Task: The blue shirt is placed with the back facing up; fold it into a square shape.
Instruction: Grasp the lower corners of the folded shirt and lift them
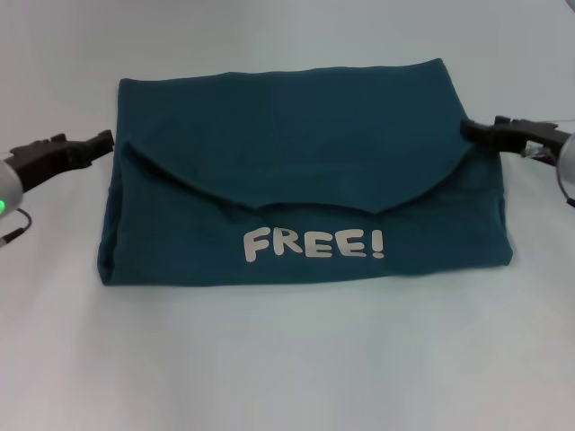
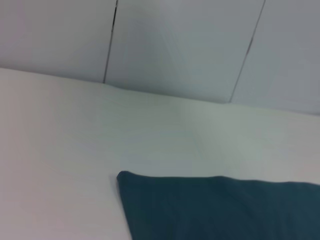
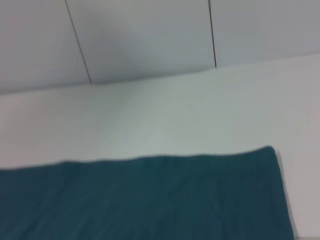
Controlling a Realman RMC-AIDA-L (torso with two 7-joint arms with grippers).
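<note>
The blue shirt (image 1: 296,162) lies folded into a wide rectangle in the middle of the white table (image 1: 287,359). A curved flap is laid over its upper half, and the white "FREE!" print (image 1: 313,243) shows below the flap, near the front edge. My left gripper (image 1: 101,142) hovers at the shirt's left edge, level with the flap's corner. My right gripper (image 1: 471,128) is at the shirt's right edge, its tip just at the cloth. The left wrist view shows one far corner of the shirt (image 2: 215,210). The right wrist view shows the shirt's (image 3: 150,200) far edge and other corner.
Bare white table surrounds the shirt on all sides. A pale panelled wall (image 2: 175,45) rises behind the table's far edge, also seen as the wall (image 3: 150,35) in the right wrist view.
</note>
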